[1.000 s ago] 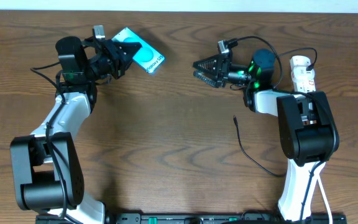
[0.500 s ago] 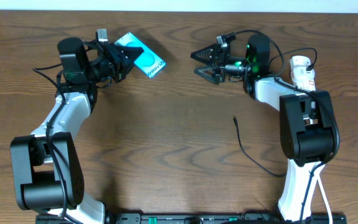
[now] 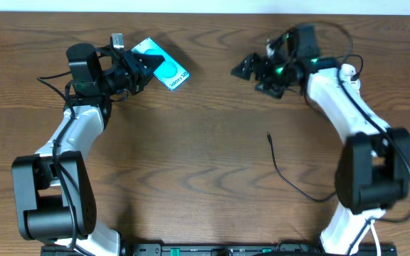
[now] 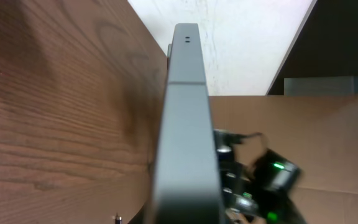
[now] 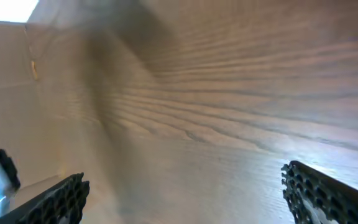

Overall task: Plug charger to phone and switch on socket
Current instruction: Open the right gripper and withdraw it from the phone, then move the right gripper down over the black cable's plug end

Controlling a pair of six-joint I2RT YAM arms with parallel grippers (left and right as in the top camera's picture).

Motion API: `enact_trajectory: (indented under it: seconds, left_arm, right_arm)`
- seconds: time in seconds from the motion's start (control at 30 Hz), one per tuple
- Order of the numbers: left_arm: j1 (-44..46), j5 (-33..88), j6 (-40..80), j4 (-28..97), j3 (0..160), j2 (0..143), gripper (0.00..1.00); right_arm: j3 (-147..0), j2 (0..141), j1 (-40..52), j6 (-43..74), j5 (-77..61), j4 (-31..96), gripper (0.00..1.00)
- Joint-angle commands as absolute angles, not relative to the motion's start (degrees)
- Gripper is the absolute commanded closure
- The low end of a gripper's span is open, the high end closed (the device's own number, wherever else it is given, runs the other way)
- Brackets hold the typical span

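Note:
My left gripper [image 3: 142, 64] is shut on the phone [image 3: 168, 70], teal-screened, and holds it at the table's back left. In the left wrist view the phone [image 4: 185, 124] shows edge-on as a dark grey bar. My right gripper [image 3: 249, 77] is open and empty at the back, right of the phone; its two fingers [image 5: 188, 199] stand wide apart over bare wood. The charger's connector tip [image 3: 269, 135] lies on the table below it, and its thin black cable [image 3: 290, 183] curves off to the right. The white socket [image 3: 349, 70] is mostly hidden under the right arm.
The wooden table [image 3: 191, 156] ends at a white wall along its back edge. The right arm's white link [image 3: 347, 107] crosses the back right corner. The connector tip also shows in the left wrist view [image 4: 117, 218].
The right arm has turned, and its gripper has shifted slightly right, still open. The left gripper keeps hold of the phone, barely moved.

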State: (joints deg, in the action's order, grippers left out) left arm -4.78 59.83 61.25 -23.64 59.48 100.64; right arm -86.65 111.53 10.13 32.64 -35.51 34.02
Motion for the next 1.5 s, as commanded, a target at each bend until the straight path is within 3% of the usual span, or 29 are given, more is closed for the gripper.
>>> enact_trajectory:
  seconds: [0.0,0.6,0.77,0.87,1.47]
  left_arm:
    - [-4.86,60.45,60.03,-24.01,59.88,100.09,0.93]
    - [-3.97,63.53,56.82,-22.11,59.88,100.09,0.93]
    - [-2.74,63.92,52.82,-18.09,59.88,100.09,0.93]
    - [-2.04,63.94,50.30,-15.38,59.88,100.09,0.93]
    - [1.13,65.45,44.82,-12.38,59.88,100.09,0.93]
  right_arm:
    - [-88.38,107.50,10.13,28.56,-24.62,38.48,0.01]
    - [-88.49,100.57,17.41,23.68,5.04,64.79,0.01]
    - [-88.42,100.57,21.02,23.70,9.15,68.49,0.10]
    - [-88.18,100.57,22.02,23.70,9.69,69.17,0.18]
    - [-72.12,100.57,22.22,23.73,7.40,57.14,0.15]
